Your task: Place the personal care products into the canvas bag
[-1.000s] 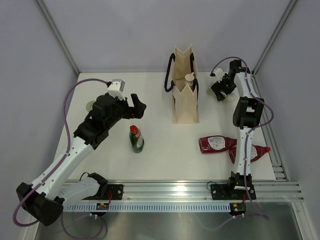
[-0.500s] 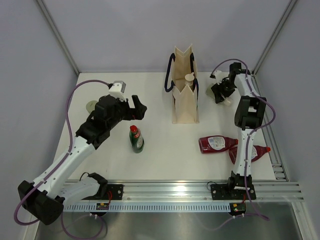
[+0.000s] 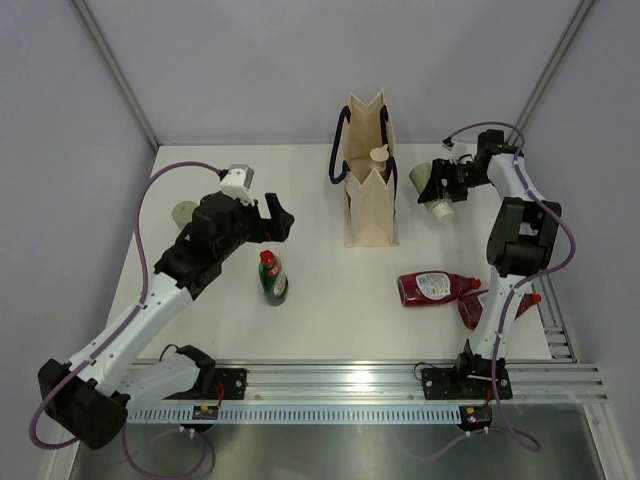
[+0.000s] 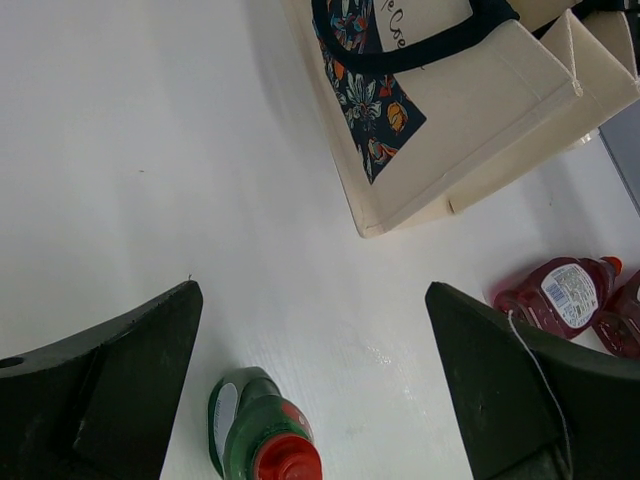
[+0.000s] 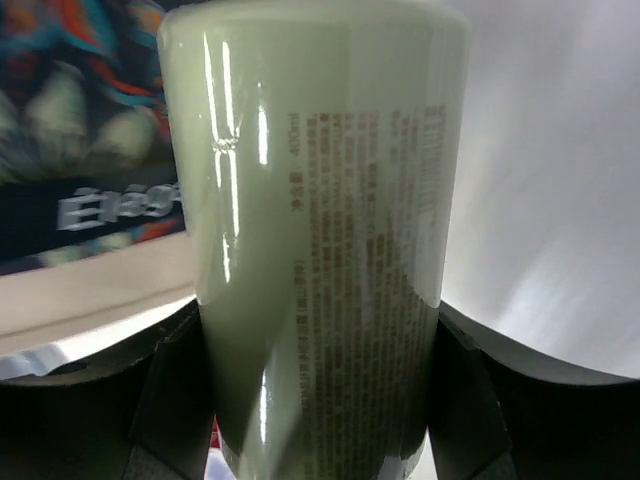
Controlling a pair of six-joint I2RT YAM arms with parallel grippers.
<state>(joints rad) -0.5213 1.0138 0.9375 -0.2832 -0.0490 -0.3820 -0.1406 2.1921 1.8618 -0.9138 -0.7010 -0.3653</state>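
Observation:
The canvas bag [image 3: 368, 185] stands upright at the back centre, with a beige bottle [image 3: 378, 157] sticking out of its top. My right gripper [image 3: 446, 184] is shut on an olive-grey bottle [image 3: 422, 178], held off the table just right of the bag. This bottle [image 5: 310, 220] fills the right wrist view between both fingers. My left gripper [image 3: 275, 220] hangs open above a dark green bottle with a red cap [image 3: 272, 278], which stands below the open jaws [image 4: 262, 440]. Two dark red bottles [image 3: 432, 287] lie at the right. Another olive-grey bottle [image 3: 184, 212] peeks out behind the left arm.
The second dark red bottle [image 3: 468, 308] lies partly behind the right arm, close to the table's right edge. The bag's floral patches [image 4: 370, 100] and navy handles [image 3: 338, 150] face left and right. Grey walls enclose the back and both sides.
My right gripper closed on the olive-grey bottle and swung it towards the bag, with the elbow moving right. The left gripper shifted slightly, staying open.

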